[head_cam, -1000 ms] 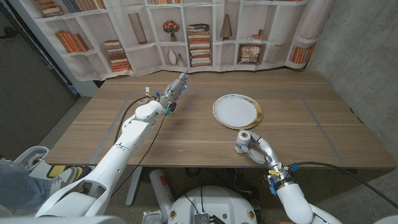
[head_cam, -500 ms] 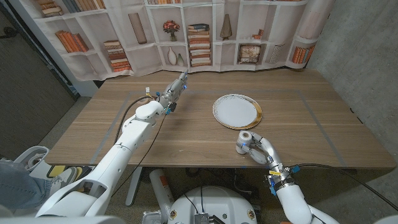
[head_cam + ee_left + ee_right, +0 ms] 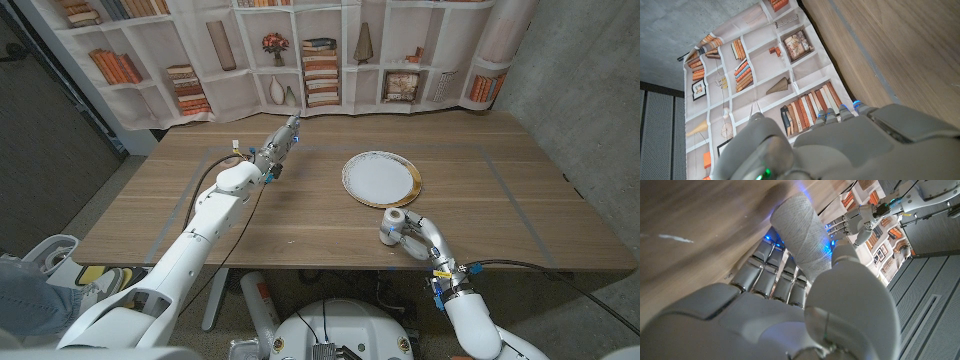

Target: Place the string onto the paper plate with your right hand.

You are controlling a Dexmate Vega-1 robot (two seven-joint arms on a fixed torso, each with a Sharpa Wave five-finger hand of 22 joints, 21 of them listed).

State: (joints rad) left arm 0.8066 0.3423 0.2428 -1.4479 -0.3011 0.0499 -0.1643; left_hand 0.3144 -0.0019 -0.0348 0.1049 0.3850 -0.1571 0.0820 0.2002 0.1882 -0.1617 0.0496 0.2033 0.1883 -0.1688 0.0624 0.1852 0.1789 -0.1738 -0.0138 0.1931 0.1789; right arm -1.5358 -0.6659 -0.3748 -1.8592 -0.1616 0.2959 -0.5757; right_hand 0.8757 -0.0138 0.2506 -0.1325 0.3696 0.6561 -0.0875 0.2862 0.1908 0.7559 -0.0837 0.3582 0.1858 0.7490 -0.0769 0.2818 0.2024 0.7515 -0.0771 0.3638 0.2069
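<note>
The string, a pale grey spool (image 3: 392,222), stands on the wooden table near its front edge. My right hand (image 3: 420,240) is wrapped around it from the near right. In the right wrist view the spool (image 3: 802,232) sits between the fingers (image 3: 775,275) and the thumb, which presses on its side. The paper plate (image 3: 381,178), white with a patterned rim, lies a short way beyond the spool and holds nothing. My left hand (image 3: 282,142) is stretched out over the far left-centre of the table, fingers straight and holding nothing.
A taped rectangle (image 3: 500,180) marks the tabletop. A bookshelf-print backdrop (image 3: 320,55) hangs behind the far edge. The table's front edge (image 3: 330,268) runs just below the spool and my right wrist.
My right hand has drawn in a little closer around the spool, which stays where it stood. The left arm and the plate have not moved.
</note>
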